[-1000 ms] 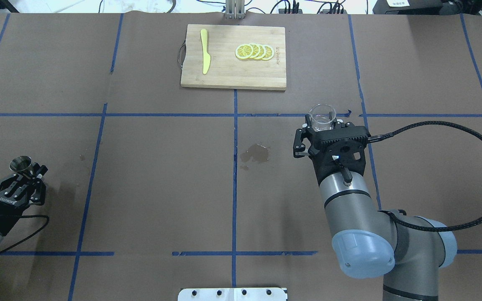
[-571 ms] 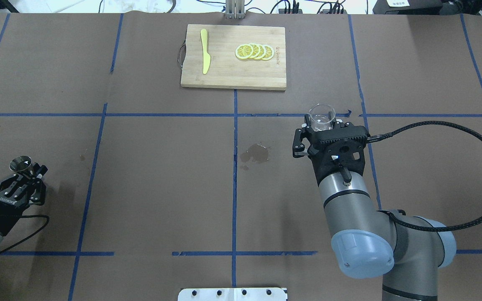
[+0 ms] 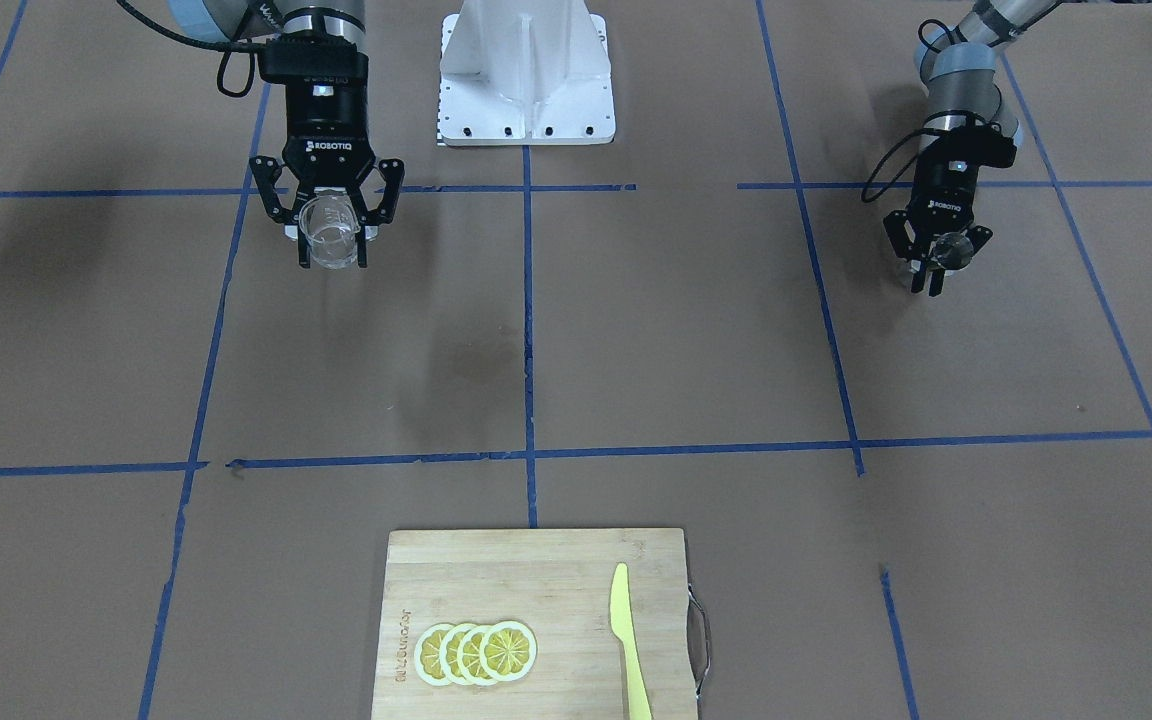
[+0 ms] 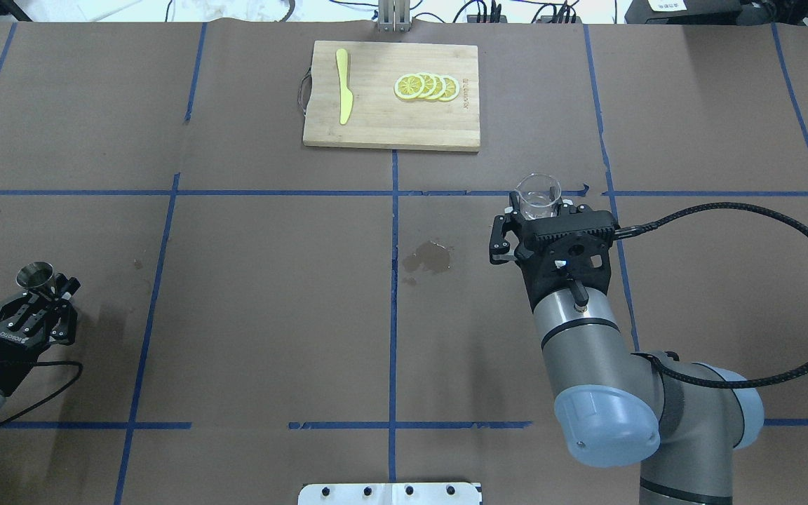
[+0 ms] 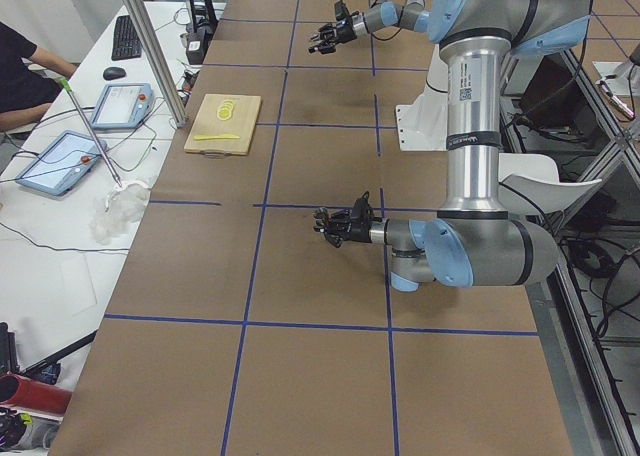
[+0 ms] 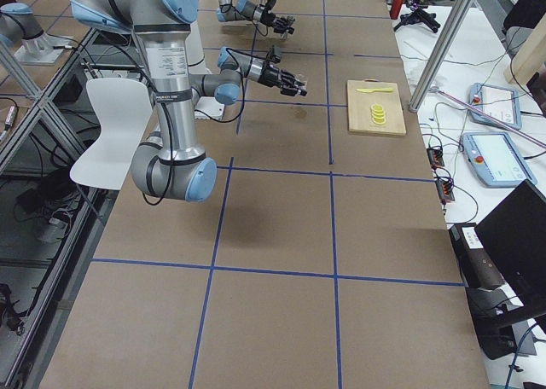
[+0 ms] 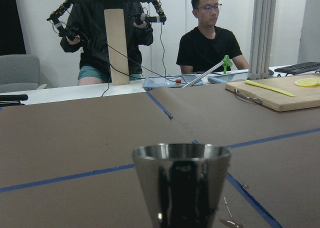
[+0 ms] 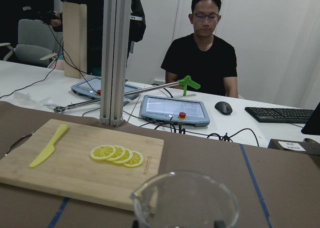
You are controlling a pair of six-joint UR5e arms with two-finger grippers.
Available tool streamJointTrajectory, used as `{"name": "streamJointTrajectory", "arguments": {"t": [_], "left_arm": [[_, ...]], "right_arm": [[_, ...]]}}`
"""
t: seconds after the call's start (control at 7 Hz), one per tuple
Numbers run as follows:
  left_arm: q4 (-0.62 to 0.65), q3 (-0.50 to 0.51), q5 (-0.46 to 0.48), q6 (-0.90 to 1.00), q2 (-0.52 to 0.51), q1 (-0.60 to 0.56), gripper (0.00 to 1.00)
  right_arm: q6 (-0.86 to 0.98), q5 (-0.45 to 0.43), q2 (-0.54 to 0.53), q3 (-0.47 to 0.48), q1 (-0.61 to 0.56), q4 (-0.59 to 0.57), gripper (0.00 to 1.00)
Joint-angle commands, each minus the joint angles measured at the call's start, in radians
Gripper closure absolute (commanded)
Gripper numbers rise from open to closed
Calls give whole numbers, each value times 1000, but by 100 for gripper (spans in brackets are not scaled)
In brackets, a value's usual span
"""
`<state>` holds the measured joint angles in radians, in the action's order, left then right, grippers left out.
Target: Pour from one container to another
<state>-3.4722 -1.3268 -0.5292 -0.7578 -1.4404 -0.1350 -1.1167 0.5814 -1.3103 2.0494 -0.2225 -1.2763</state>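
right gripper (image 3: 333, 252) holds cup (image 3: 328, 235) upright, near board (image 4: 390, 123) | left gripper (image 4: 46, 286) holds jigger (image 4: 34, 274) upright, far from board

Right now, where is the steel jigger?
In the overhead view the jigger is near the left edge, held upright in the left claw, far from the glass cup.

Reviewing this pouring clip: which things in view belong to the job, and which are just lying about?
Part of the job:
glass cup, held by the right gripper
steel jigger, held by the left gripper

Lying about:
cutting board
lemon slices and yellow knife on the board
dark stain on the table paper
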Motion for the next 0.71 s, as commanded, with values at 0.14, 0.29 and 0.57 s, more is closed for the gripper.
{"name": "streamJointTrajectory", "arguments": {"t": [0.14, 0.29, 0.57], "left_arm": [[-1, -3, 0, 0, 0, 0, 61], [-1, -5, 0, 0, 0, 0, 59], [-2, -5, 0, 0, 0, 0, 52]], "right_arm": [[0, 0, 0, -2, 2, 0, 100], [0, 0, 0, -2, 2, 0, 100], [0, 0, 0, -2, 2, 0, 100]]}}
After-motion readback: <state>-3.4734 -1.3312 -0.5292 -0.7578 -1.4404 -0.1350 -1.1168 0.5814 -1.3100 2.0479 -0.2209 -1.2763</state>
